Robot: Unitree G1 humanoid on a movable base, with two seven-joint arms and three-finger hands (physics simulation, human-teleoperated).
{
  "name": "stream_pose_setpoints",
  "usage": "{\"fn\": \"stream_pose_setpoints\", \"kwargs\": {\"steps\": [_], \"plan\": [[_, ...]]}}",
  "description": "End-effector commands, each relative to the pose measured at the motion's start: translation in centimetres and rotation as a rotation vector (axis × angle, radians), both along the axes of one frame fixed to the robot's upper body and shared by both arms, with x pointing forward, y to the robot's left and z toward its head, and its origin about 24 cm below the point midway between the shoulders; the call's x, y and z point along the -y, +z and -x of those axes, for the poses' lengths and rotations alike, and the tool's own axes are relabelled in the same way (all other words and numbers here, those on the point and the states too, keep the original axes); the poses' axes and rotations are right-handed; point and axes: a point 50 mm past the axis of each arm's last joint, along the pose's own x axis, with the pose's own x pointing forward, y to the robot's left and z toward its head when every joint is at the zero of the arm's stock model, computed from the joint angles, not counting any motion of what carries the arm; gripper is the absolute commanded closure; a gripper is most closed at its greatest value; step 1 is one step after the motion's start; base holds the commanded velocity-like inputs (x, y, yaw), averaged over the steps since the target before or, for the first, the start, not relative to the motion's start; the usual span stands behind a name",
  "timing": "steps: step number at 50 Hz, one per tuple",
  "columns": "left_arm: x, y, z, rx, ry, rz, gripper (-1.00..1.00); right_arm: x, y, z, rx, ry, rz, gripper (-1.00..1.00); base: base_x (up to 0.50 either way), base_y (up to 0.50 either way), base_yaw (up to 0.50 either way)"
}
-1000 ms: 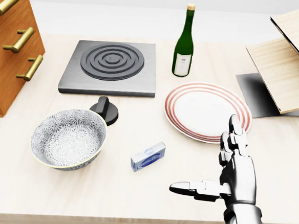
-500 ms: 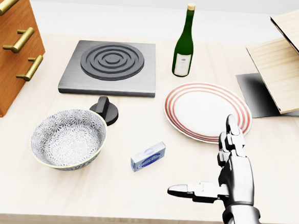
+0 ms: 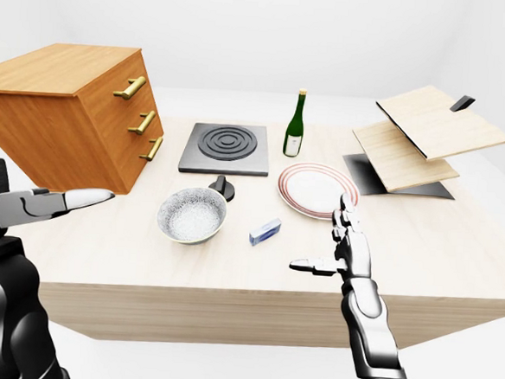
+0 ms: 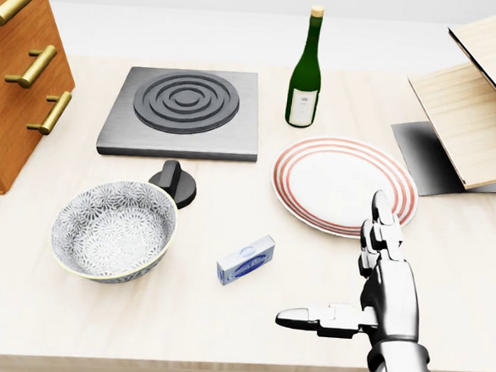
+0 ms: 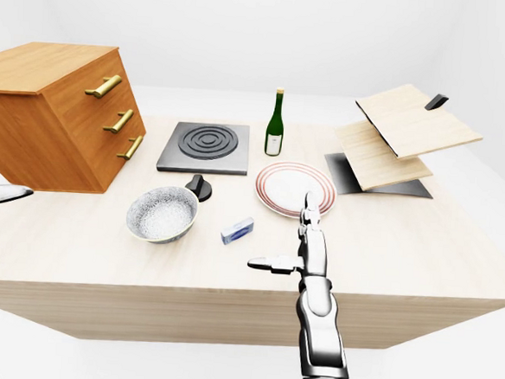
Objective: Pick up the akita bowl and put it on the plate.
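right robot hand [image 4: 390, 290] hovers over the bottom edge of the worktop [image 4: 480, 279] in the head view, fingers spread, thumb jutting left, gripping nothing; its top fingertip overlaps the lower rim of the red-ringed plate [image 4: 334, 179]. the patterned bowl [image 4: 115, 229] sits upright and empty on the worktop at lower left, well apart from the plate. a black knob [image 4: 175, 181] lies just beside the bowl's upper right rim and a small blue box [image 4: 245, 260] lies between bowl and hand. a hob [image 4: 183, 112] and a green bottle [image 4: 305, 71] stand higher up, with a drawer unit [image 4: 16, 93] at left and wooden boards [image 4: 480, 100] at right. in the left-eye view the left robot hand [image 3: 61, 200] hangs at far left, clear of the bowl, apparently stretched open, only partly seen.
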Motion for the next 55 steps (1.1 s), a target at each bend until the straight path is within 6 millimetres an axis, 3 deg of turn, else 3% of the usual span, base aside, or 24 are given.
{"fn": "stream_pose_setpoints", "kwargs": {"steps": [1, 13, 22, 55], "plan": [[0.1, -0.3, -0.2, -0.018, 0.001, -0.002, -1.0, 0.0, 0.0, 0.0, 0.0, 0.001, 0.001, -1.0, 0.0, 0.0, 0.0], [0.0, -0.2, -0.3, -0.014, 0.001, -0.002, -1.0, -0.1, 0.0, 0.1, -0.001, 0.003, 0.006, -1.0, 0.0, 0.0, 0.0], [-0.1, -0.5, -0.3, -0.025, 0.004, 0.002, -1.0, -0.1, 0.1, -0.1, -0.019, 0.019, -0.091, -1.0, 0.02, 0.0, 0.0], [0.1, 0.1, 0.0, 0.007, -0.002, -0.007, -1.0, 0.0, -0.8, -0.5, -0.079, -0.019, -0.053, -1.0, 0.5, 0.03, 0.0]]}}
